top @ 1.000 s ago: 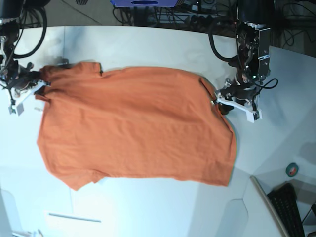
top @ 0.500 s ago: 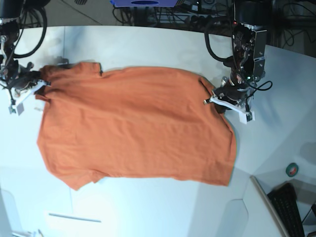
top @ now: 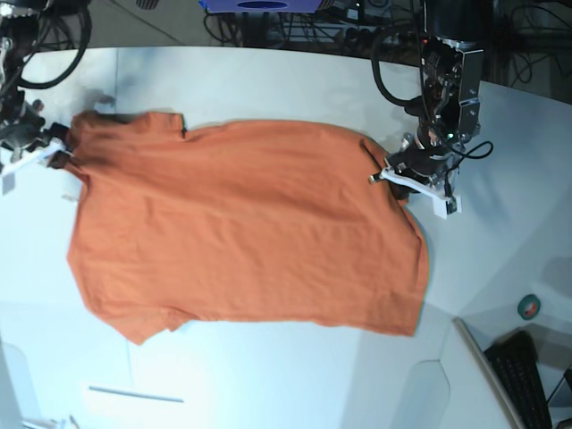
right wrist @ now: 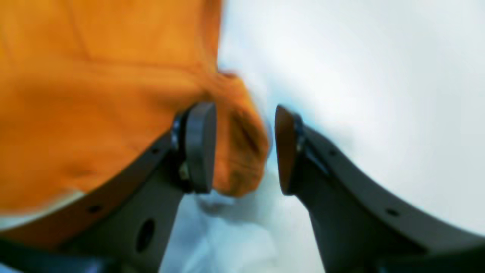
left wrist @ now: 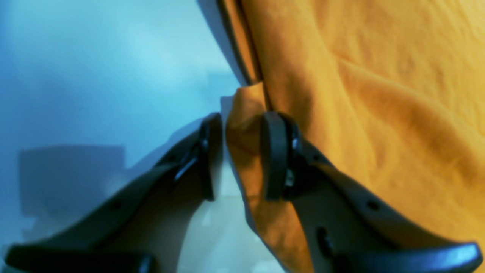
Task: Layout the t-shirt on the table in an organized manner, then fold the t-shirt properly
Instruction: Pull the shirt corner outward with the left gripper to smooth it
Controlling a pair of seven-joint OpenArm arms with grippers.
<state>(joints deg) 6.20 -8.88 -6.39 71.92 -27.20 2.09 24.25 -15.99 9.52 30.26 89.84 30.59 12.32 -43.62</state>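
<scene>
The left end effector (left wrist: 242, 155) stands part open around the t-shirt (top: 241, 232) edge; the right end effector (right wrist: 244, 148) gapes around its edge.

T-shirt (top: 241, 228) – plain orange; table (top: 268, 80) – white; tool pads (left wrist: 274, 155) black.

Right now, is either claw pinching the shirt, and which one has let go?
The left gripper has a fold of the shirt between its pads but does not pinch it. The right gripper stands open: cloth touches only one pad, with a gap at the other.

One t-shirt (top: 241, 228), one table (top: 268, 375), two hands, one tape roll (top: 529, 307).
</scene>
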